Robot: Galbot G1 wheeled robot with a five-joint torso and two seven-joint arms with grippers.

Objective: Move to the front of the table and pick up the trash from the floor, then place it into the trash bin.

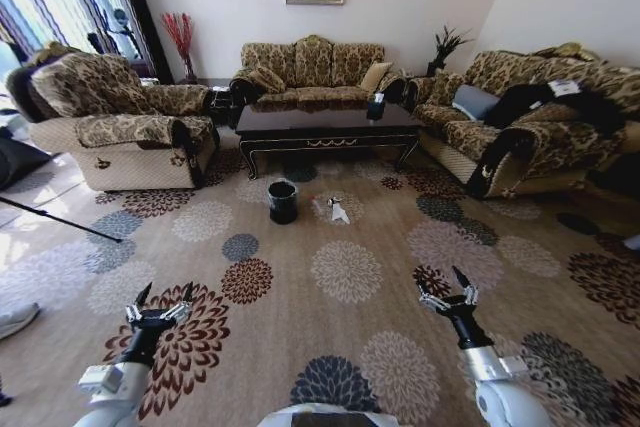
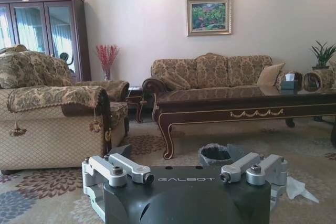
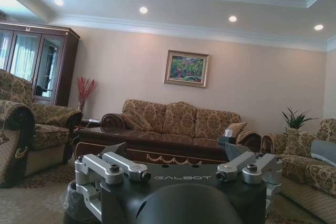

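Bin [image 1: 282, 201] beside white trash [image 1: 338, 211]

Left claw [image 2: 182, 174] housing: the brand name "GALBOT" in pale capital letters on the dark body between the two fingers.
Right claw [image 3: 178, 173] housing: the same "GALBOT" lettering, in the same spot.
Other text: none readable elsewhere in the room.

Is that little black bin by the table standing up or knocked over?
Upright. The trash bin stands on the floor before the table, round mouth facing up.
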